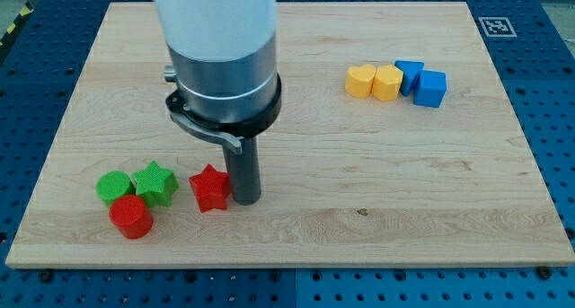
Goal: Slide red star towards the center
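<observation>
The red star lies on the wooden board at the lower left. My tip stands right beside the star on its right side, touching or nearly touching it. The rod rises from there into the large grey and white arm body that covers the top left of the board.
A green star, a green cylinder and a red cylinder cluster left of the red star. At the upper right sit a yellow heart, a yellow block, a blue block and a blue cube.
</observation>
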{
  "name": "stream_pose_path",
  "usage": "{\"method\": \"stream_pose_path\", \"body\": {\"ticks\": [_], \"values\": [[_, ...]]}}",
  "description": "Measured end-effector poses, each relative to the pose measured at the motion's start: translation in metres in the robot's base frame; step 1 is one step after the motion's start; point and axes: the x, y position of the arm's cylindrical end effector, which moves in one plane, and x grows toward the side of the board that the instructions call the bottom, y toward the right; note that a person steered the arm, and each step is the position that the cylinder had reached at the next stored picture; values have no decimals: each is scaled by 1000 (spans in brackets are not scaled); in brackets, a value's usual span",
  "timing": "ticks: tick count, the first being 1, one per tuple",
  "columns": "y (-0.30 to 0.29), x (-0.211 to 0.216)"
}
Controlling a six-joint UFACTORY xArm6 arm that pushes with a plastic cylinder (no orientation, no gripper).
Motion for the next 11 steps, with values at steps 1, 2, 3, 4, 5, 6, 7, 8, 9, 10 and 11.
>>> {"method": "stream_pose_path", "body": {"ticks": [1, 2, 3, 4, 5, 6, 7, 8, 9, 10, 11], "values": [[34, 34], [20, 60], [-36, 30], [-58, 18], [-58, 10], [-40, -16], [-29, -44], [-16, -73], [6, -102], [13, -137], [4, -161]]}}
